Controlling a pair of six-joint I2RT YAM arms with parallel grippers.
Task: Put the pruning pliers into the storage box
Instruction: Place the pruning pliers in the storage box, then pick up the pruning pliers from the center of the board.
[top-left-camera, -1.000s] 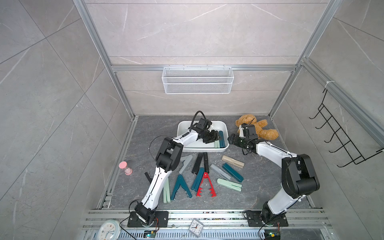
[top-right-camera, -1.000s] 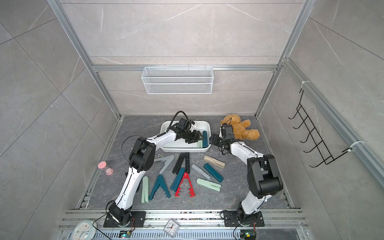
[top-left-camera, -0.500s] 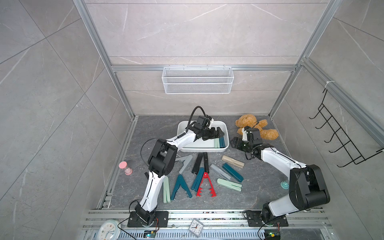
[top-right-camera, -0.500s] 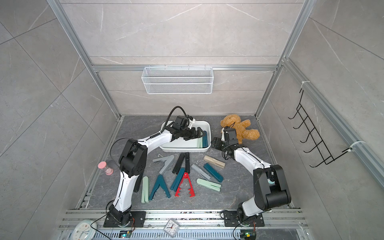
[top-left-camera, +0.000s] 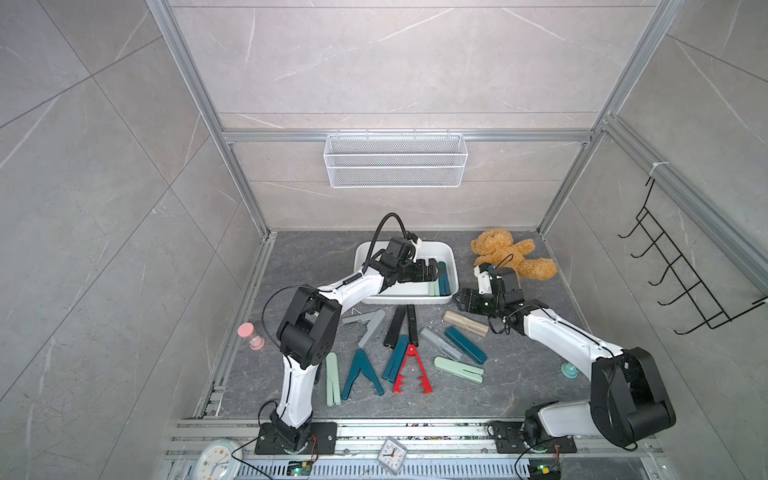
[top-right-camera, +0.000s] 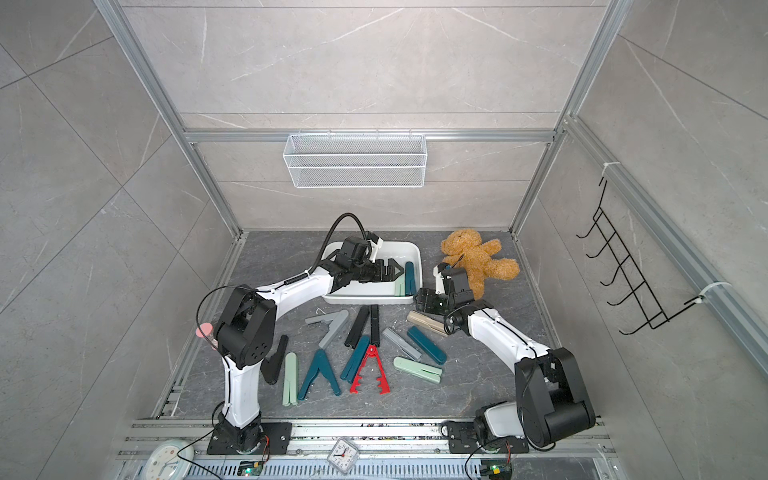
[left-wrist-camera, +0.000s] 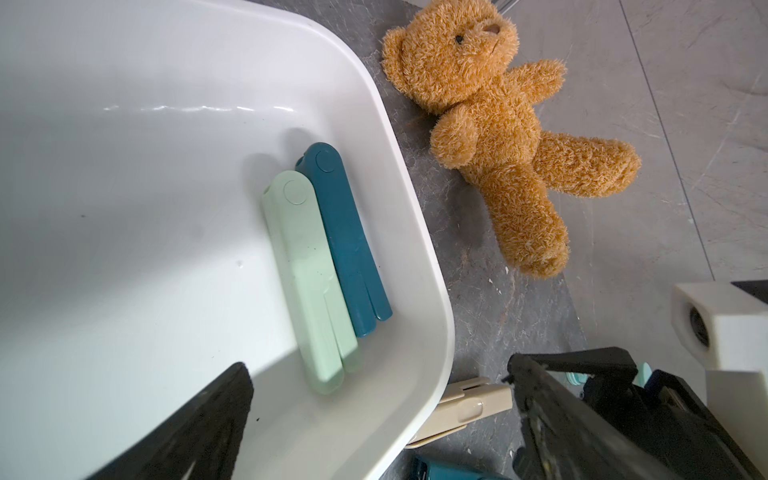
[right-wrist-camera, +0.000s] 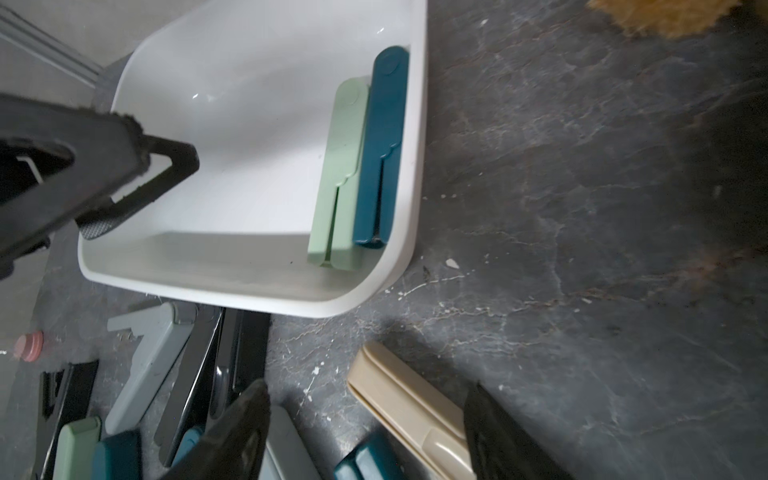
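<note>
Two pruning pliers (left-wrist-camera: 307, 282) lie side by side in the storage box (top-left-camera: 434, 244), against its right-hand wall. The remaining pruning pliers (top-left-camera: 409, 370) are spread over the floor (top-left-camera: 519, 374) in front of the box, and a teddy bear (top-left-camera: 509, 255) lies just right of it. A wire mesh basket (top-left-camera: 395, 162) hangs on the back wall above.

The storage box (left-wrist-camera: 409, 232) is glossy white plastic, the pruning pliers (left-wrist-camera: 307, 270) in it smooth matt plastic, the teddy bear (left-wrist-camera: 490, 124) shaggy plush, and the table (right-wrist-camera: 582, 208) matt veined stone.
</note>
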